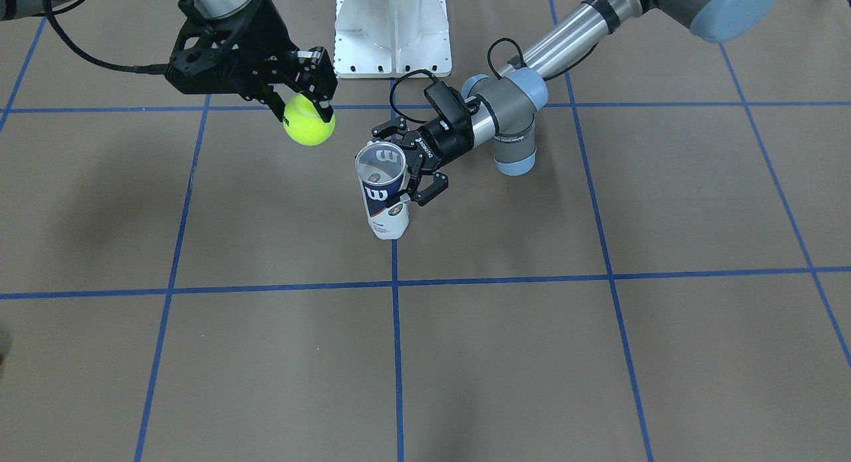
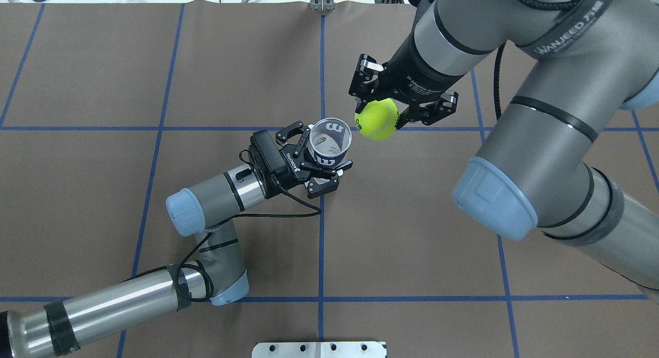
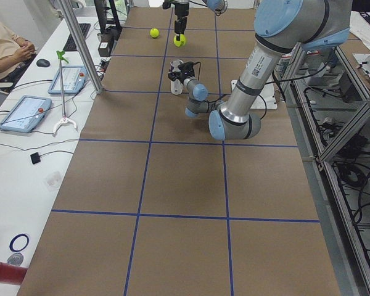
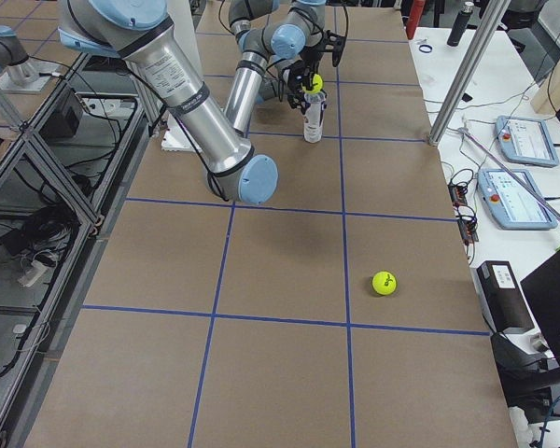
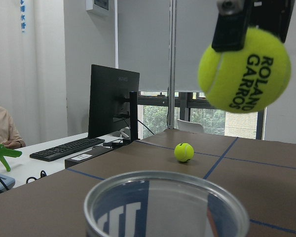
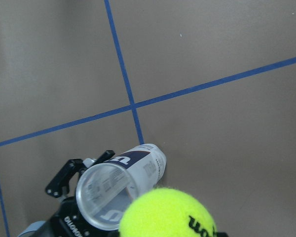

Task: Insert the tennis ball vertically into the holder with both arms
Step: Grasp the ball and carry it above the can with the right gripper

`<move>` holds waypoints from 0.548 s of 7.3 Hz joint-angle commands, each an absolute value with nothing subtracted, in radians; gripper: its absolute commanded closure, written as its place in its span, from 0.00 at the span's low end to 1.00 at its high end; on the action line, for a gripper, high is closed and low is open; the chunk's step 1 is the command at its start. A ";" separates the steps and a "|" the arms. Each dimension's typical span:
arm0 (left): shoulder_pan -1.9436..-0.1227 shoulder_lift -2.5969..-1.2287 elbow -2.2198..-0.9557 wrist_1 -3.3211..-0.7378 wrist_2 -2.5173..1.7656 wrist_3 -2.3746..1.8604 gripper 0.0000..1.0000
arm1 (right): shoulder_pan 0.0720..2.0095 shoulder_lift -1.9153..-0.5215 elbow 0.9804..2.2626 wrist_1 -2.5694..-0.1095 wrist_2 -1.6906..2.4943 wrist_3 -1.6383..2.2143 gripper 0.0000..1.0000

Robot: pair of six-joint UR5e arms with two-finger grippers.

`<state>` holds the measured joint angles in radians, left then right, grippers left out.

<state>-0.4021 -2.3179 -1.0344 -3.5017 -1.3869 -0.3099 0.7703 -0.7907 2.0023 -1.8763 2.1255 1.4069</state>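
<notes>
Two claws (image 2: 326, 152) (image 2: 379, 112), two tennis balls (image 2: 377, 120) (image 4: 384, 283), one holder (image 2: 330, 161)

The front-facing camera looks steeply down on the counter (image 1: 199, 355) toward the white pedestal base (image 1: 392, 30); the overhead camera looks forward from behind it. Side cameras sight along the counter from each end, far off. Wrist cameras sit close: left level across the holder (image 1: 383, 199) rim, right downward. All six share holder and tennis ball (image 1: 309, 119).

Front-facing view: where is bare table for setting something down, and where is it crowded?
Bare: brown table squares on the operators' side of the clear plastic can. Crowded: at the can, clasped by the left gripper, with the right gripper's fuzzy yellow-green ball close by.
</notes>
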 commanded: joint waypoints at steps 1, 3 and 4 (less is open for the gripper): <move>-0.400 -2.318 -1.034 -3.501 -1.388 -0.310 0.01 | 0.759 -0.678 1.894 -1.916 2.118 1.431 1.00; -0.396 -2.319 -1.034 -3.501 -1.387 -0.310 0.01 | 0.744 -0.650 1.850 -1.917 2.097 1.433 1.00; -0.394 -2.319 -1.034 -3.502 -1.388 -0.310 0.01 | 0.727 -0.647 1.841 -1.919 2.079 1.433 1.00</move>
<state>-0.3969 -2.3188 -1.0340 -3.5013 -1.3872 -0.3099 0.7446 -0.6560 1.8572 -1.9172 2.0988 1.4322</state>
